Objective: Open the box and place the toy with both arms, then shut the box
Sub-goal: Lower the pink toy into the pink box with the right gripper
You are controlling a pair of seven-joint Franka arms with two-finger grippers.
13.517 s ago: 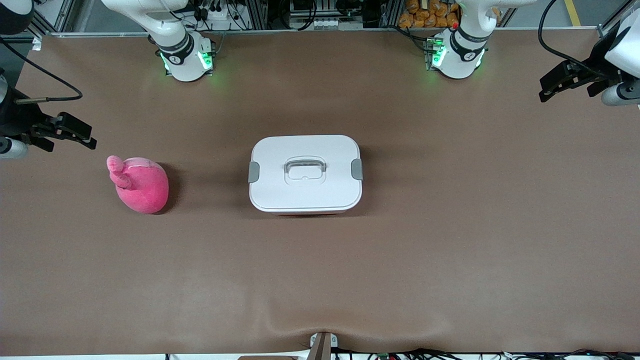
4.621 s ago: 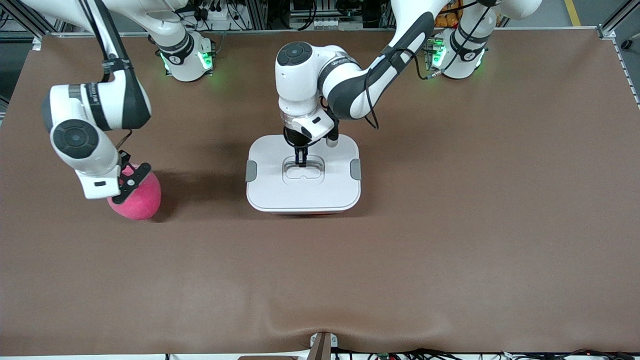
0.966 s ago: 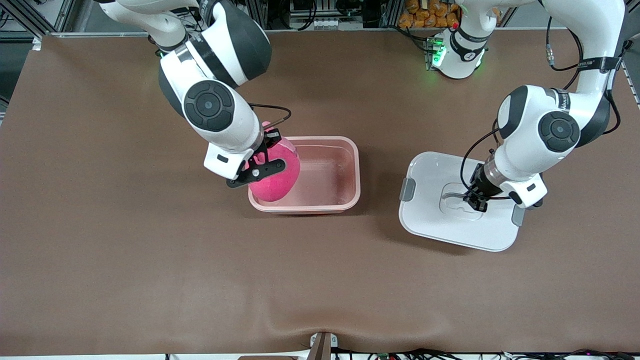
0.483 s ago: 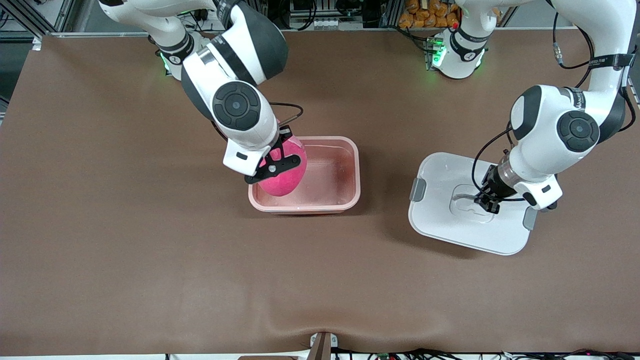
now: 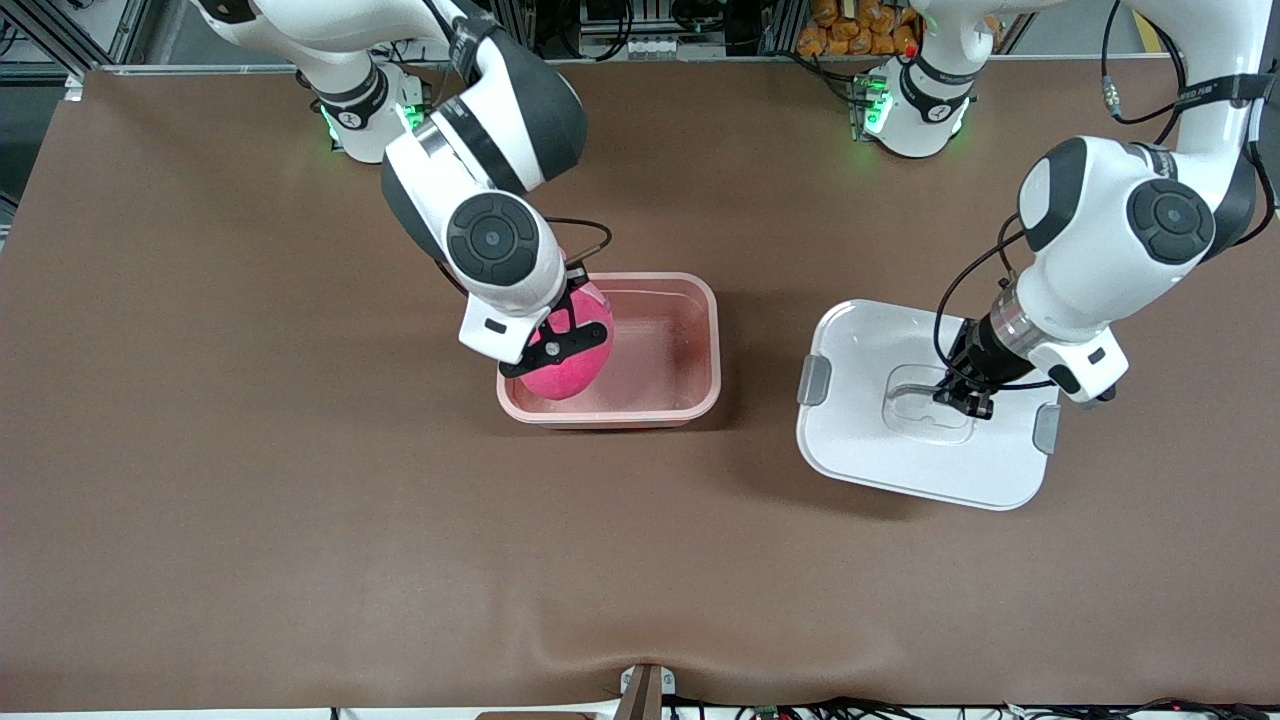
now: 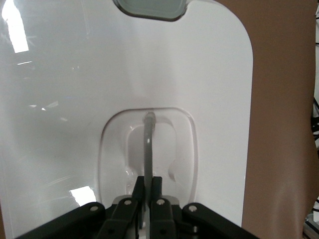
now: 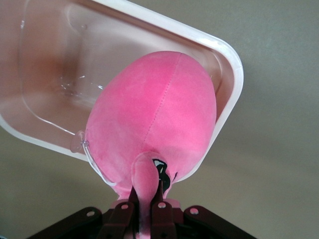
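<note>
Placing the toy is the step in hand. Front view: the right gripper [image 5: 556,340], clamped on the toy [image 5: 570,360], hangs over the right arm's end of the open box [image 5: 705,340]. The left gripper [image 5: 966,398] holds the lid [image 5: 860,440] by its handle over the table [image 5: 300,500], toward the left arm's end.

Left wrist view: jaws pinched together on the clear handle [image 6: 148,144].

Right wrist view: jaws closed on a limb [image 7: 144,186] of the toy, the body partly over the box rim [image 7: 234,74].

Next move, as judged: lower the toy inside, release, withdraw, then return the lid.
</note>
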